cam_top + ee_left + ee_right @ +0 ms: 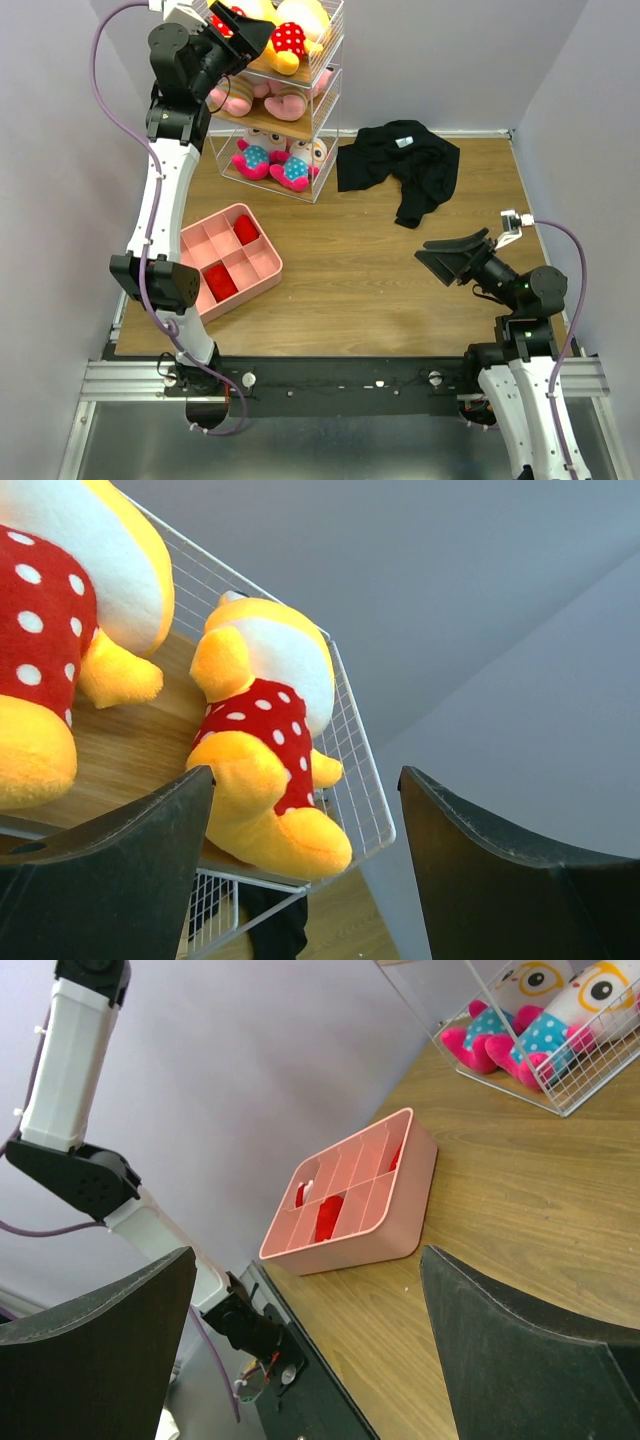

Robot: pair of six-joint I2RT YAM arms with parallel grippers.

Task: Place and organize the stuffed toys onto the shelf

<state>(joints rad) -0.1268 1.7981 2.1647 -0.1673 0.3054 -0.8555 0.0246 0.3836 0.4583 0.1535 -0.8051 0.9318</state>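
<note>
The white wire shelf (327, 95) with wooden boards stands at the table's back left. Two yellow toys in red polka-dot outfits (290, 30) sit on its top tier, two pink toys (262, 98) on the middle tier, two white-faced toys with glasses (282, 160) on the bottom tier. My left gripper (243, 28) is open and empty, held up at the top tier just in front of the yellow toys; the left wrist view shows the nearer yellow toy (262, 740) and the other one (60, 630). My right gripper (452, 256) is open and empty above the table's right side.
A black cloth garment (405, 165) lies at the back, right of the shelf. A pink compartment tray (228, 262) with red items sits at the front left, also in the right wrist view (350, 1200).
</note>
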